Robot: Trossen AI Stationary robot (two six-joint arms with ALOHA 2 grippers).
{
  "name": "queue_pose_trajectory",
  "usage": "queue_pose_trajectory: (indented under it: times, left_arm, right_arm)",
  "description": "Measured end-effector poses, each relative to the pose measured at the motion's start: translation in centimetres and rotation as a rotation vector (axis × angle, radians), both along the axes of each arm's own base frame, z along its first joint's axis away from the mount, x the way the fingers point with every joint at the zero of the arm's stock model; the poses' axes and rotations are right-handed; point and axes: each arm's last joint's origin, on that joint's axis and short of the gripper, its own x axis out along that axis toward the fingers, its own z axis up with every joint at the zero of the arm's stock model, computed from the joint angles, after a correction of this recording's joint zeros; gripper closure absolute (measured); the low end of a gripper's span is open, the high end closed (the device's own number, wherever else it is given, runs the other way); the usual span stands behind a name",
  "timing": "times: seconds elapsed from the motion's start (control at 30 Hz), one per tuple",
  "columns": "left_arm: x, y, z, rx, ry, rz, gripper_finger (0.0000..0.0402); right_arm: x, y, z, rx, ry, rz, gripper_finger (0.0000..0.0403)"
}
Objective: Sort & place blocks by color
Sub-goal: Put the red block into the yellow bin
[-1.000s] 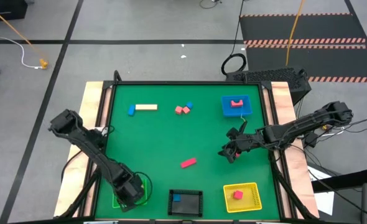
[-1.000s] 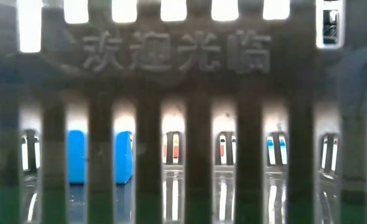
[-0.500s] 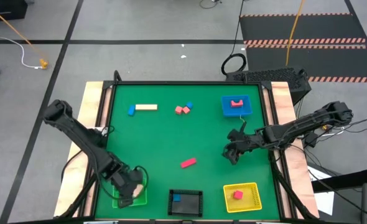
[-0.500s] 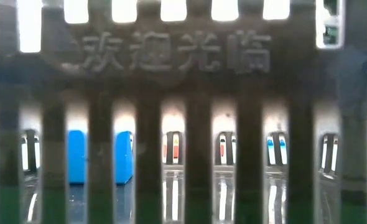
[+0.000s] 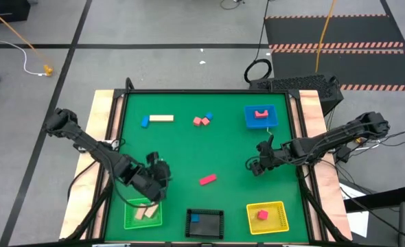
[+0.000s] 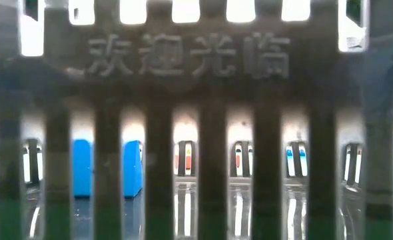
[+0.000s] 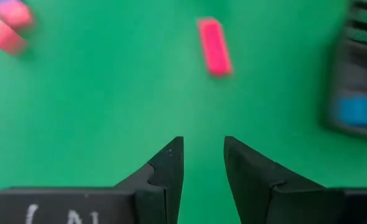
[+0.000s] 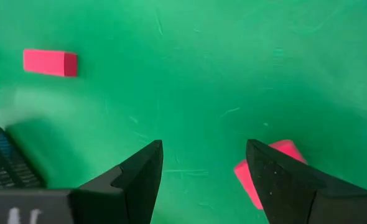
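My left gripper [image 5: 158, 180] is open and hovers over the green mat, just beyond the green tray [image 5: 130, 218], where two tan blocks [image 5: 145, 212] lie. In the left wrist view [image 7: 203, 149] a red bar [image 7: 214, 46] lies ahead of it; the same red bar [image 5: 207, 180] shows in the high view. My right gripper [image 5: 257, 165] is open over the mat's right part. A red block [image 8: 267, 163] lies on the mat beneath one of its fingers. At the far side lie a tan bar [image 5: 161, 118], a blue block [image 5: 145, 121] and red blocks [image 5: 201, 121]. My right gripper stands open above the red block [image 8: 277, 149]. The block lies on the mat beneath one finger [image 8: 283, 180]. Whether that finger touches it, I cannot tell.
The black tray [image 5: 204, 214] holds a blue block [image 5: 195, 219]. Its slatted wall fills the low view, with the blue block [image 6: 83, 167] behind it. The yellow tray [image 5: 278, 221] holds a red block [image 5: 263, 215]. The blue square tray [image 5: 272, 120] holds a red piece [image 5: 261, 113].
My left gripper has moved from above the green tray toward the table's far edge and a little to the right, out over the bare mat. The two tan blocks now lie uncovered in the green tray.
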Motion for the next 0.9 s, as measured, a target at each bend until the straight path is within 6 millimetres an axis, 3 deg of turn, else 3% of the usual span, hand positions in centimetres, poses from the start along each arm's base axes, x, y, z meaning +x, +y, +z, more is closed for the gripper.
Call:
queue_pose_trajectory:
  times: [0.13, 0.5, 0.9]
  left_arm:
    - [0.7, 1.4, 0.2, 0.131, -0.037, 0.041, 0.0286]
    - [2.6, 5.4, 0.4, 0.161, -0.069, 0.209, 0.0286]
    - [3.5, 9.2, 0.5, 0.254, -0.037, 0.284, 0.0286]
  right_arm:
    - [-0.1, 0.0, -0.1, -0.016, 0.008, 0.023, 0.0179]
    - [-1.0, -0.2, -0.5, 0.162, 0.148, -0.317, 0.0179]
    - [-0.7, -0.1, -0.4, 0.246, 0.131, -0.45, 0.0179]
